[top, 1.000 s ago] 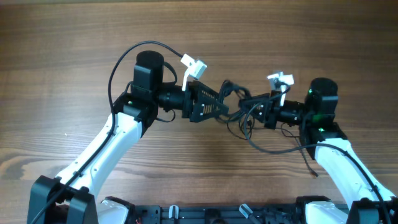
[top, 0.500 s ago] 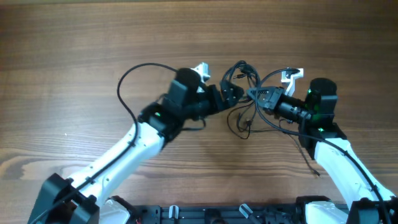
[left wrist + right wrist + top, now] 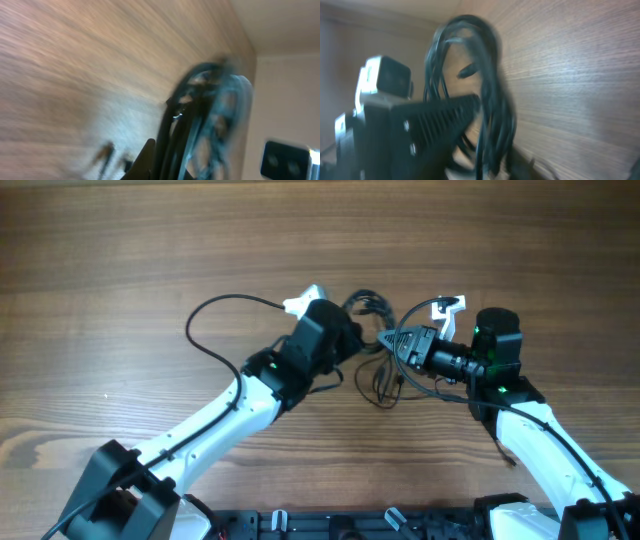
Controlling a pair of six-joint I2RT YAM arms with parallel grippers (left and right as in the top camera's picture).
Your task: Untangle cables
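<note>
Just beside the left gripper (image 3: 356,340), find the cables (image 3: 368,302), bunched, right gripper (image 3: 393,344) beyond. Looks clenched on them; cannot tell for the right gripper. Seems mid-separation; next calls for drawing one strand slowly away.

**Operator A:** Where do I have room to bring a gripper through?

**Operator B:** I see bare counter (image 3: 120,260) along the whole far side and at both outer ends.

**Operator A:** And the centre?

**Operator B:** Blocked. The left gripper (image 3: 352,340) and right gripper (image 3: 397,346) meet almost tip to tip inside the cables (image 3: 383,380), whose loose loops spread just near-side of them. The left arm (image 3: 215,415) crosses the near left diagonally, and its thick lead (image 3: 215,304) arcs beside it. The right arm (image 3: 545,442) fills the near right. I read a wedge of bare counter between the arms.
</note>
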